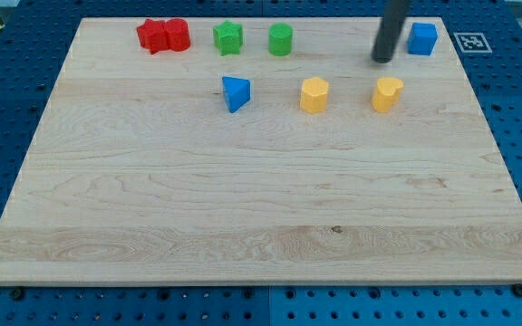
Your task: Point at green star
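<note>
Green star (228, 37) sits near the view's top edge of the surface (243, 217), between the red blocks (163, 35) to its left and the green cylinder (281, 40) just to its right. Our tip (384, 59) is well apart, far to the view's right, beside the blue cube (422, 39) and above a yellow block (387, 94). No pincer on this rig. Pointing not done; we judge the whole leftward traverse remains.

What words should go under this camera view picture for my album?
My tip waits beside the blue cube, far right of the green star.
</note>
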{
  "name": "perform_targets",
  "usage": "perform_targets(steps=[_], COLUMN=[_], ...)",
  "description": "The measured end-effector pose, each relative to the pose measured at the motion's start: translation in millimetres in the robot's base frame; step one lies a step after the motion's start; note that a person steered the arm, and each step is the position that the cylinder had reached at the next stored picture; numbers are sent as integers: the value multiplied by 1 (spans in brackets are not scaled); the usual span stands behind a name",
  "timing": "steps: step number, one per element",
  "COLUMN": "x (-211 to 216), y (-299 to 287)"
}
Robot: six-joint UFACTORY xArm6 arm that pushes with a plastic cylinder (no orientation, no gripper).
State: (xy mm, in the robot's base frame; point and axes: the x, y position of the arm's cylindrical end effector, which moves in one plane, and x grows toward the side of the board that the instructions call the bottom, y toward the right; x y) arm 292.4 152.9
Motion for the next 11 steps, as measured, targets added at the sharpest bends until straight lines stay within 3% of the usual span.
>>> perform_targets(steps=[1, 2, 4, 5, 7, 8, 11], x=[11, 36, -56, -100, -96, -95, -53], y=[-40, -45, -47, -83, -197, -211, -164])
